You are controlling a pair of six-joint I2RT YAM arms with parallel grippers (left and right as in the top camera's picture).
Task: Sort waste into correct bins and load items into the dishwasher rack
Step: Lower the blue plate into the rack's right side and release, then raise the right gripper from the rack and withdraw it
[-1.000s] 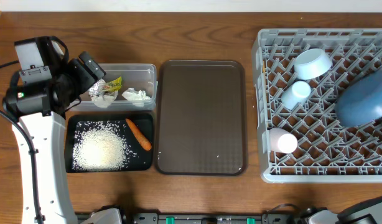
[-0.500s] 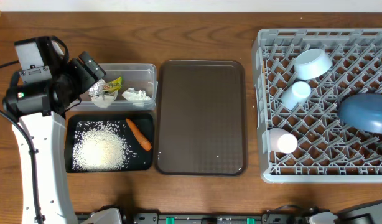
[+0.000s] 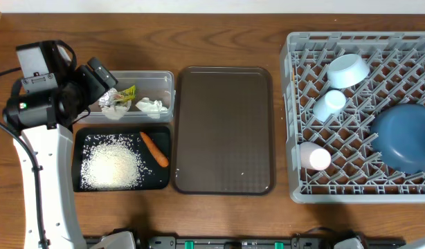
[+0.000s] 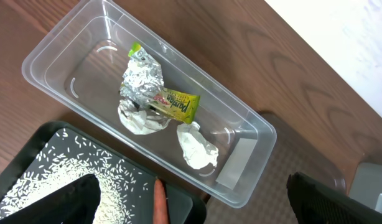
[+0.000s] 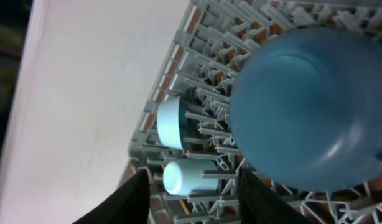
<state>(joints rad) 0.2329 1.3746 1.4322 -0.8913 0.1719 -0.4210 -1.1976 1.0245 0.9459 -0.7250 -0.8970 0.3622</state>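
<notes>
The dishwasher rack (image 3: 302,76) holds a white bowl (image 3: 347,70), a light-blue cup (image 3: 329,105), a pink cup (image 3: 314,157) and the big blue plate (image 3: 406,137), which lies alone at its right side. My right gripper (image 5: 194,202) is outside the overhead view; it hangs open over the rack (image 5: 203,56) beside the plate (image 5: 309,106), gripping nothing. My left gripper (image 4: 194,208) stands wide open above the clear tub (image 4: 54,56), which contains the wrapper (image 4: 175,104) and tissue (image 4: 196,146). Rice (image 3: 112,166) and the carrot (image 3: 154,149) lie in the black tray (image 3: 77,181).
A dark-brown serving tray (image 3: 225,130) lies between the bins and the rack. The left arm's white body (image 3: 43,159) stands along the table's left side. A crumpled foil piece (image 4: 144,78) sits with the wrapper in the tub.
The right gripper has opened and let go of the blue plate, which tipped down and now rests flatter in the rack. The right arm has left the overhead view. The left arm is unmoved.
</notes>
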